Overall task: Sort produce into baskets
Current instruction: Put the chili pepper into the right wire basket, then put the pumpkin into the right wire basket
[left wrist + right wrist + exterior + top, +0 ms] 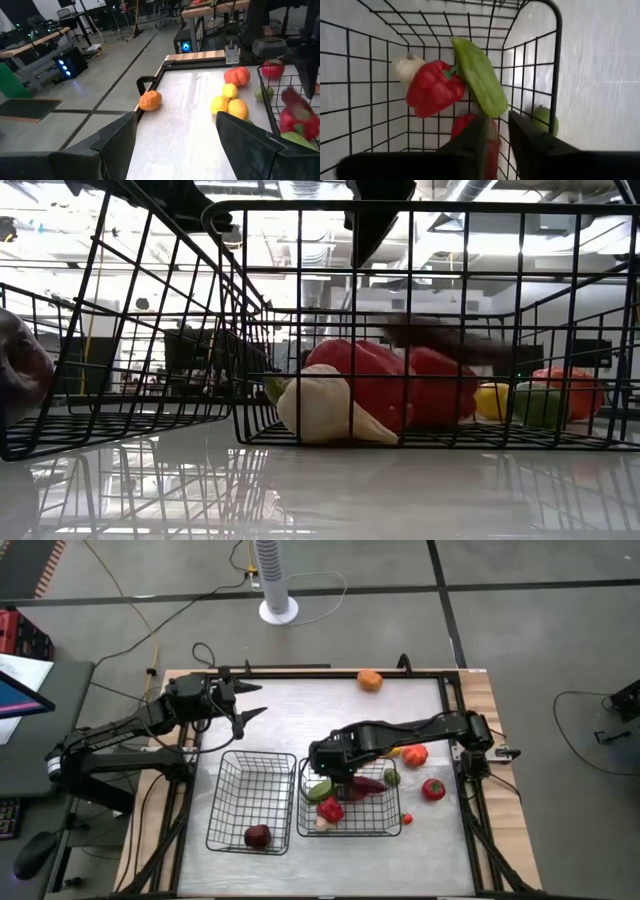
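Observation:
Two black wire baskets stand side by side at the table's near middle. The left basket (222, 802) holds one dark red fruit (258, 836). The right basket (388, 830) holds a green vegetable (479, 75), two red peppers (432, 89), a white garlic bulb (406, 66) and a dark purple-red piece (368, 787), which is blurred in the low view (440, 340). My right gripper (499, 137) hangs over the right basket's far left corner, fingers pointing down, a narrow gap between them, holding nothing. My left gripper (175, 145) is open and empty above the table's far left.
Loose produce lies on the table: an orange fruit (370, 680) at the far edge, yellow fruits (229, 100), a red-orange one (415, 754), a green one (392, 777), a red one (433, 789) and a small red one (407, 819) to the right of the right basket.

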